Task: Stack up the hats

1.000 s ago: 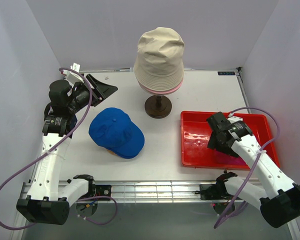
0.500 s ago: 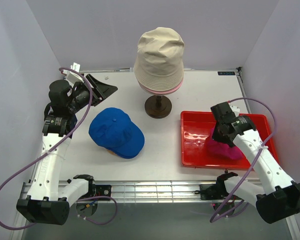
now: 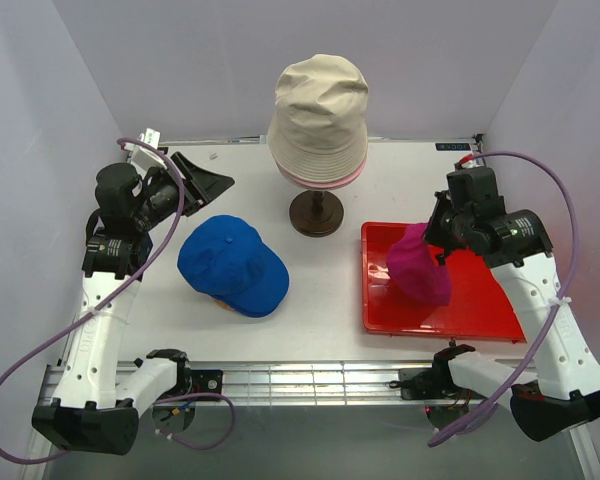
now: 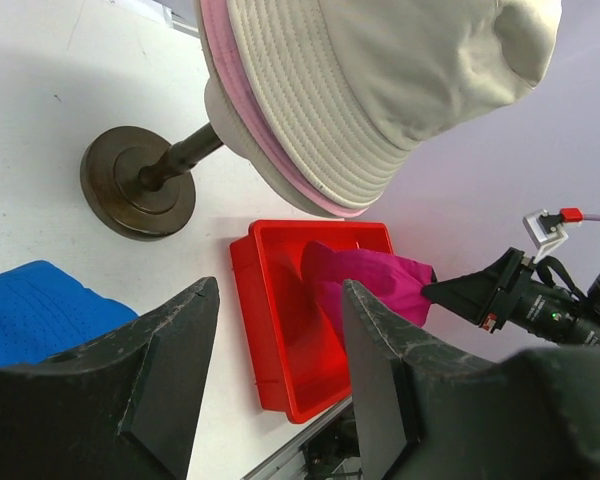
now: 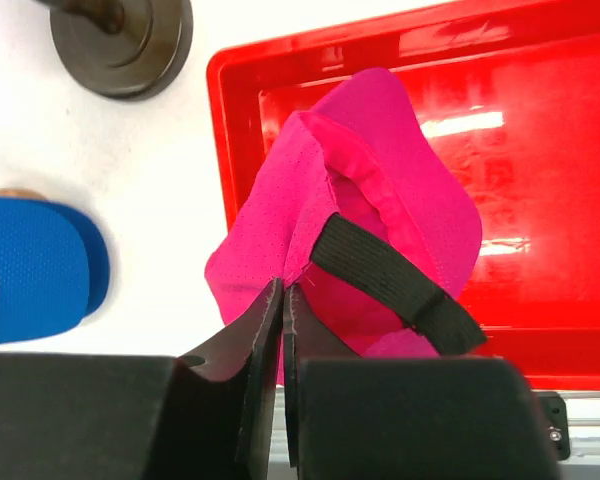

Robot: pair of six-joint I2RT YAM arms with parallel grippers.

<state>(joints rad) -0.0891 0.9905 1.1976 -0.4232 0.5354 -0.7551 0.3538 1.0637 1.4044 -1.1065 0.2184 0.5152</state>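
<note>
— Right end effector (image 5: pixel 282 295) is clamped on a fold of the magenta cap (image 3: pixel 418 265), and we see the cap hanging from it over the red tray (image 3: pixel 490 312).
— So we judge the pick-up done and the carry in hand. Where does it go?
— Onto the pile, we think: the beige hat (image 3: pixel 320 100) sits over the pink hat (image 3: pixel 325 181) on the stand (image 3: pixel 316 212). Next we need the cap raised above that crown, open side down. The blue cap (image 3: pixel 230 262) lies on the counter (image 3: pixel 400 180), apart from the rest.
— And the left end effector (image 4: pixel 280 380)?
— Spread wide, gripping nothing, near the back-left corner.
— What can't we make out?
— Whether the cap's lower edge touches the tray floor. Only a rim of the pink hat shows, and whatever the hats rest on above the stand's post is covered.
</note>
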